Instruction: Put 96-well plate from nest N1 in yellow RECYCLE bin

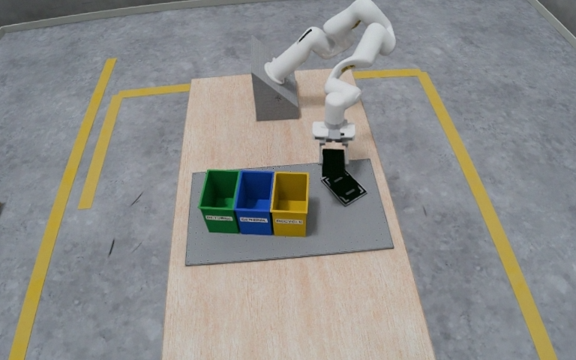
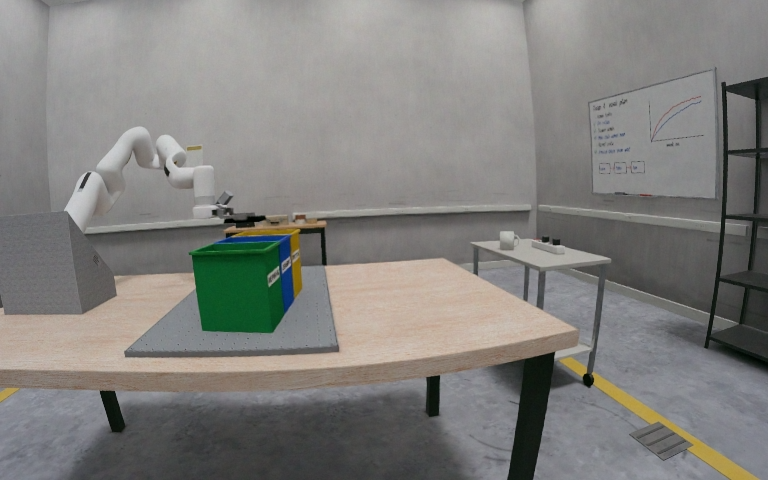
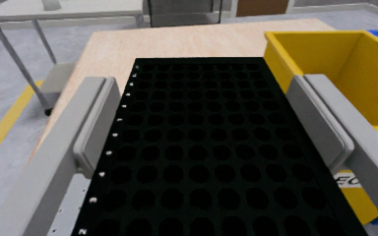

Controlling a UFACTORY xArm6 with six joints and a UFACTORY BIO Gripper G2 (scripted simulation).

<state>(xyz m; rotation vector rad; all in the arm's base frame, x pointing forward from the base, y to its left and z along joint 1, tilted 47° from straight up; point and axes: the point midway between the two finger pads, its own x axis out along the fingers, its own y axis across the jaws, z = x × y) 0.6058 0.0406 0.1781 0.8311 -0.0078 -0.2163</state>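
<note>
Bins of smooth plastic, green (image 1: 223,223), blue (image 1: 256,226) and yellow (image 1: 289,226), stand upright on a gray perforated board in the top view; the black plate (image 1: 333,162) (image 3: 197,143) is raised near its nest (image 1: 357,196). From outside, the white, rounded arm (image 2: 135,148) arches over, its wrist pointing down. At the wrist, the claw (image 3: 213,123) grips the plate's sides, round wells showing.

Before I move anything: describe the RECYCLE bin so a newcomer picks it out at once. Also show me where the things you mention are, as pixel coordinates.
On the wooden table (image 1: 297,305) (image 2: 407,316), find the grey perforated board (image 1: 340,229) (image 2: 226,345) carrying three open-topped bins side by side. The RECYCLE bin (image 1: 289,223) (image 2: 296,266) (image 3: 283,54) is the end one nearest the black plate nest (image 1: 344,190). It alone is yellow; its neighbours are blue and green.
</note>
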